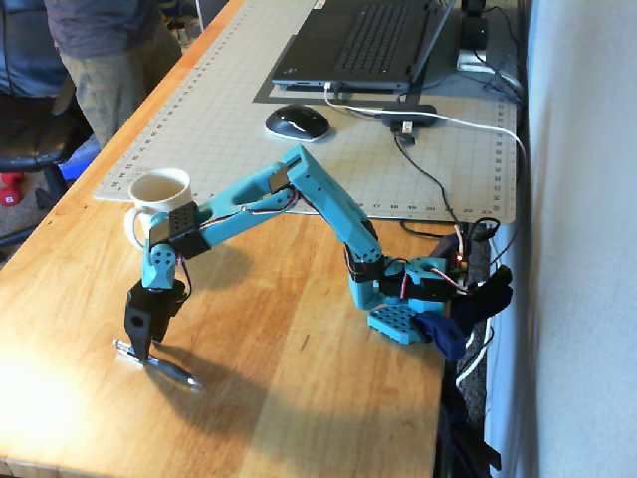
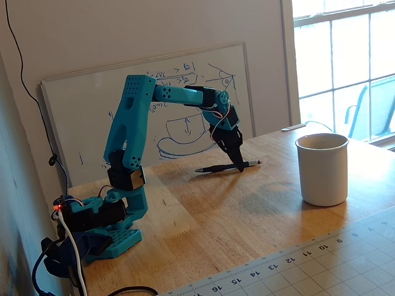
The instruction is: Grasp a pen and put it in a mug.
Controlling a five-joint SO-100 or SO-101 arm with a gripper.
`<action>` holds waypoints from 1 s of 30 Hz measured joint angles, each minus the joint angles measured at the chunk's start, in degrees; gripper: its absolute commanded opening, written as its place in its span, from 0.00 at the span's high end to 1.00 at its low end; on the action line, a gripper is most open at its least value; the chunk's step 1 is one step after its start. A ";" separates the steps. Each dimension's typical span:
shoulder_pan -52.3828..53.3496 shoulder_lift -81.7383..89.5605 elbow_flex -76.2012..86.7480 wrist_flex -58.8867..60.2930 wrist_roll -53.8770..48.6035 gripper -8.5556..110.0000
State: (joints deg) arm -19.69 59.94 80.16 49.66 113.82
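High fixed view first: a butcher-block wooden table [image 1: 299,398] with a gridded cutting mat [image 1: 249,110] across its far half. On the mat sit a dark laptop [image 1: 363,40] and a black mouse [image 1: 297,122], cables trailing to the right. At the top left edge stands a person [image 1: 95,50] in khaki trousers. The cream mug [image 1: 159,194] stands at the mat's near corner, handle toward the left of this view. The teal arm reaches from its base at the right edge down to the black gripper [image 1: 137,351], tips down on the pen [image 1: 157,364], which lies flat on the bare wood, near the mug but apart from it. Whether the claw has pinched it or merely straddles it, I cannot tell here.

Low fixed view now: a whiteboard [image 2: 148,105] with blue scribbles leans on the beige wall, and a bright window [image 2: 342,61] is at right. The gripper [image 2: 239,168] points down onto the pen [image 2: 227,166], which lies flat on the table [image 2: 247,222], its pale end toward the mug [image 2: 322,169]. Again the jaws' gap is not readable.
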 measured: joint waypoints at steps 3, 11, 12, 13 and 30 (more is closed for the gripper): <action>0.00 0.09 0.35 0.00 0.00 0.80; 0.00 0.97 1.76 0.00 0.00 0.80; 0.00 0.97 1.76 0.00 0.00 0.81; 0.00 0.97 1.76 0.00 0.00 0.82; -0.88 0.88 1.85 0.00 0.00 0.91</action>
State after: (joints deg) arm -20.57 60.82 82.00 49.66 113.82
